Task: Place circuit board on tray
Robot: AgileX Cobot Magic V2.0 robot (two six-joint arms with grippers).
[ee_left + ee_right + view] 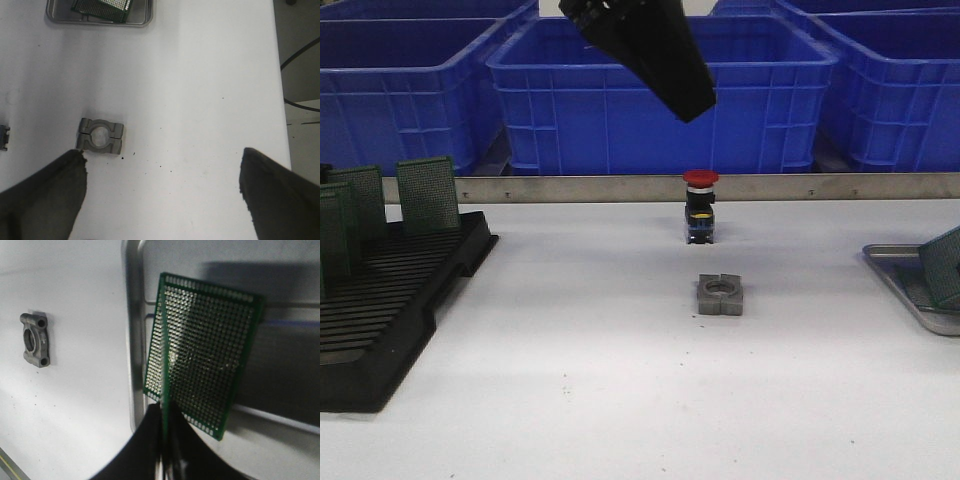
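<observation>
One thin, stiff, light circuit board (205,355) was pinched by its edge in right gripper (165,440) over tray (132,340); left gripper (162,172) spread.

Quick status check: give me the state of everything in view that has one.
left gripper: open, empty, above the table.
right gripper: shut on the circuit board.
circuit board: held edge-on over the tray.
tray: at the table's right.
black rack: several boards upright in slots.
metal clamp block: flat on the table.
</observation>
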